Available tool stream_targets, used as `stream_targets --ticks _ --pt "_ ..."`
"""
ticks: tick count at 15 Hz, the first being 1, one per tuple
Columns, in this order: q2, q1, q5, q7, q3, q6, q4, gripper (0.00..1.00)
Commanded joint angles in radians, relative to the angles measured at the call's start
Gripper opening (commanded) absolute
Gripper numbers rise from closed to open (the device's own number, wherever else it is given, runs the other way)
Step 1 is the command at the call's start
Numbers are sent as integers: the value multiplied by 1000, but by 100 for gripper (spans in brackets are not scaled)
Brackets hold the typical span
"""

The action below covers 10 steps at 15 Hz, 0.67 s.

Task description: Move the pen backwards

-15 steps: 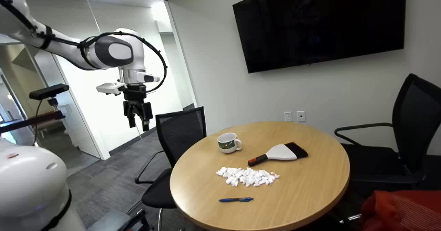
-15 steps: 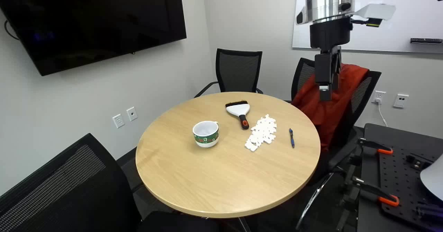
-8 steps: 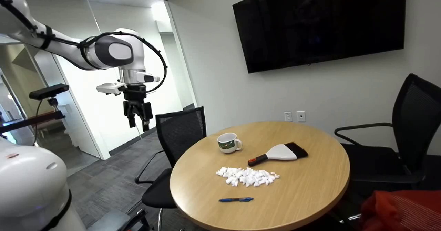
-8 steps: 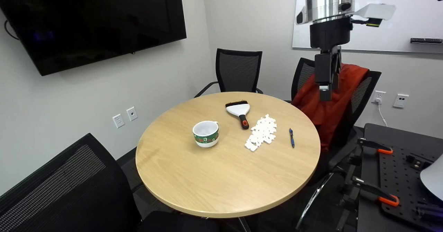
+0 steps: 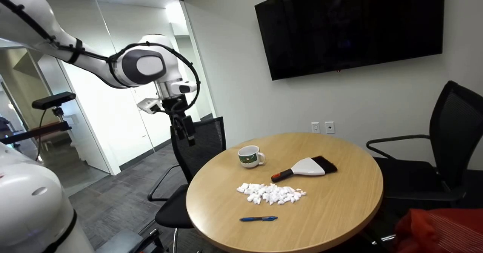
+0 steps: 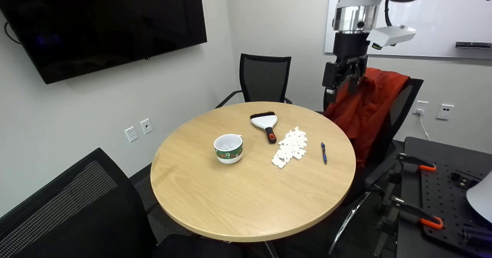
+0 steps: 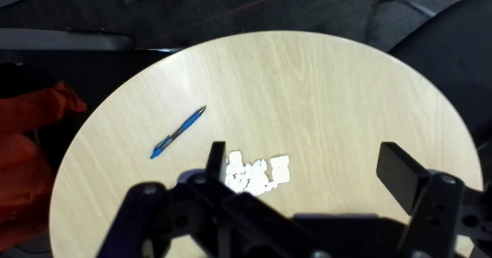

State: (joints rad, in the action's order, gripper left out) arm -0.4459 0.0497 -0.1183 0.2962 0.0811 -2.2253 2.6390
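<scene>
The pen is a slim blue pen with dark parts. It lies flat on the round wooden table, near the edge in both exterior views (image 5: 258,218) (image 6: 324,153). In the wrist view the pen (image 7: 178,132) lies slanted, up and left of the fingers. My gripper (image 5: 186,138) hangs in the air, well above table height and apart from the pen. It also shows in an exterior view (image 6: 341,91), in front of the red cloth. In the wrist view the gripper (image 7: 303,150) has its fingers wide apart, with nothing held between them.
White scraps (image 5: 271,193) lie beside the pen on the table (image 6: 246,204). A green-banded mug (image 6: 228,149) and a white brush with a black handle (image 5: 307,167) stand farther off. Black chairs surround the table, one with a red cloth (image 6: 384,92). A black bench with clamps (image 6: 442,150) stands near the robot.
The arm was still between the two earlier moments. Since then it has swung toward the table and the gripper has turned and tilted. The pen, mug, brush and scraps have not moved.
</scene>
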Motion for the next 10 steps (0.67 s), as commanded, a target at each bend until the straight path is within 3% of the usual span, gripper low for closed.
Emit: stream_targets --ticks 1,4,5,10 --pt "112 91 61 88 -26 -278 81 100" --pt "214 170 126 214 -26 -482 106 100" --pt "160 124 90 127 -49 -401 109 100" --pt "224 150 114 183 -51 -473 106 100"
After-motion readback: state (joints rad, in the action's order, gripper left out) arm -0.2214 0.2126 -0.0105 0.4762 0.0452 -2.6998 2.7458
